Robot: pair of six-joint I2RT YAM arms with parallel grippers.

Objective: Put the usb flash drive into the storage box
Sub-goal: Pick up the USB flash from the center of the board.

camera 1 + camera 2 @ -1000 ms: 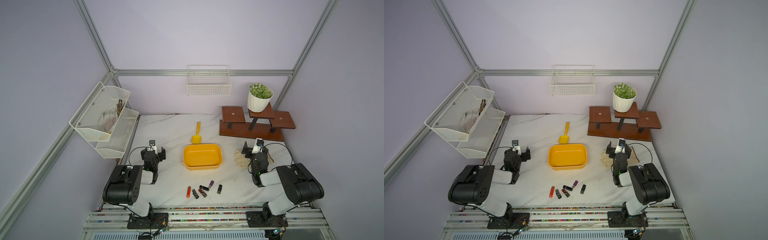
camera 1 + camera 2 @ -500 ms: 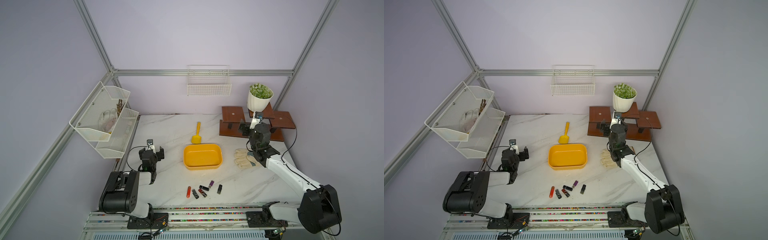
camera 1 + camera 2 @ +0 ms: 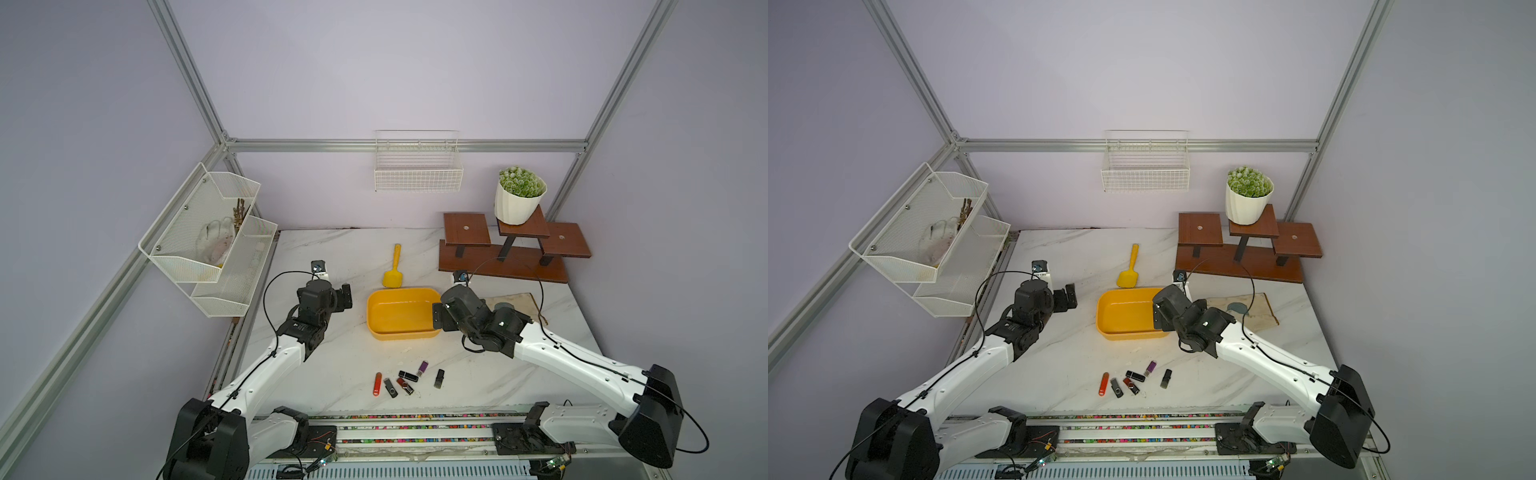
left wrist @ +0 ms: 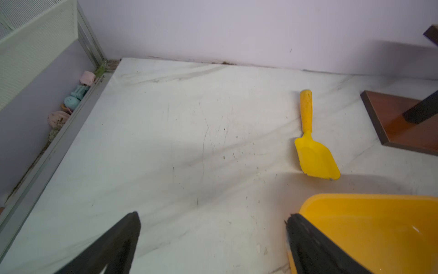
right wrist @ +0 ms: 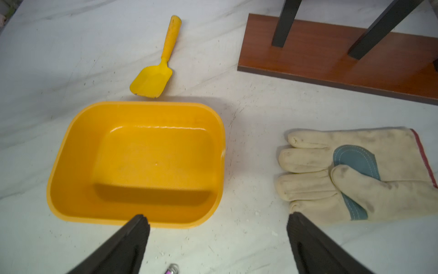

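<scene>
Over box's (image 3: 399, 333) right end, right gripper (image 5: 216, 218) spread, empty, probably readying for drives (image 3: 408, 376) in front; left gripper (image 4: 212, 214) spread, empty, moving beside box, clear of path.

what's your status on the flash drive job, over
Left gripper and right gripper open, empty. Six small usb flash drives loose on marble table, none in shallow yellow plastic tub. Cream work glove, yellow scoop beside tub, not blocking.

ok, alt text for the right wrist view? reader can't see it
An empty yellow storage box sits on a white marble table, seen past the open right gripper. A small yellow scoop lies just beyond the box, a soiled work glove beside it, and a brown wooden stand farther back.
</scene>
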